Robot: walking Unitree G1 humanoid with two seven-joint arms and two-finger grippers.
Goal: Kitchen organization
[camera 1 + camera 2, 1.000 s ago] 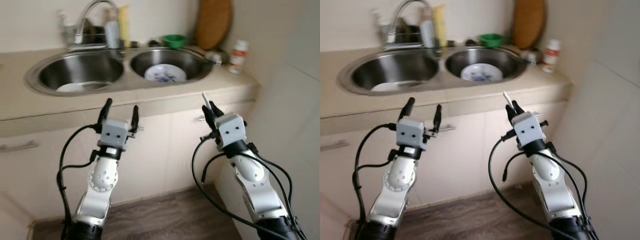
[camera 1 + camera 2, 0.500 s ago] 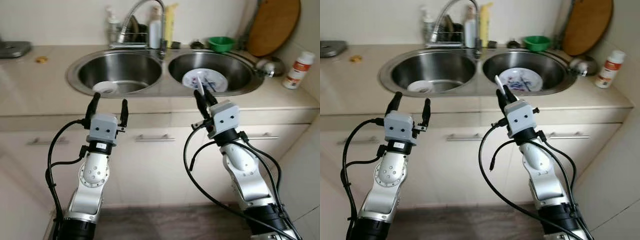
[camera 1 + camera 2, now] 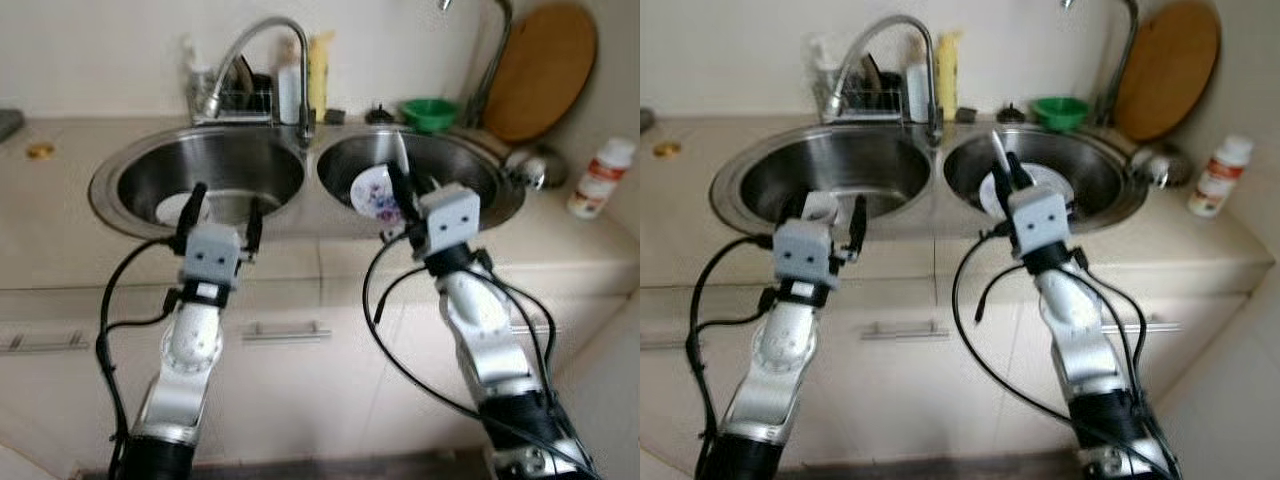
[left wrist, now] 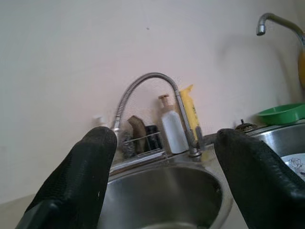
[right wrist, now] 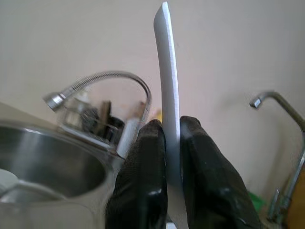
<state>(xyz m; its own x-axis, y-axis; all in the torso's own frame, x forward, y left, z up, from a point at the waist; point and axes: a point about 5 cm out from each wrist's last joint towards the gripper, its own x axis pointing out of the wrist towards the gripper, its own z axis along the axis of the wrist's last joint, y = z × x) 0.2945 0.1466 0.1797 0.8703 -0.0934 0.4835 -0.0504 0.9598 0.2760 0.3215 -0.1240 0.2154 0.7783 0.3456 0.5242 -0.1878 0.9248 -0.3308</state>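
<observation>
A thin white utensil (image 5: 167, 71), apparently a plastic blade or spatula, is pinched edge-on between the two black fingers (image 5: 143, 181) of the right gripper (image 3: 402, 190), and most of its length stands upright beyond the fingertips. Just past those fingertips the right basin (image 3: 470, 165) of the double sink is seen, with a patterned plate (image 3: 376, 195) lying in it. The left gripper (image 3: 222, 208) is held empty, its fingers (image 4: 86, 162) spread wide apart, and between and beyond them the left basin (image 3: 250, 165) with a small white dish (image 3: 180, 208), the curved tap (image 4: 147, 81) and the bottles by the wall (image 4: 174, 126) are framed. Both grippers are raised before the counter edge, apart from everything on it. Since only the lower end of the utensil is gripped, it could be levered out of the pinch if its free tip were knocked against the tap or the basin rim during a reach forward. It might then be dropped onto the plate or the floor. The slim, smooth blade is judged likely to slip or twist if the pinch is eased too early.
</observation>
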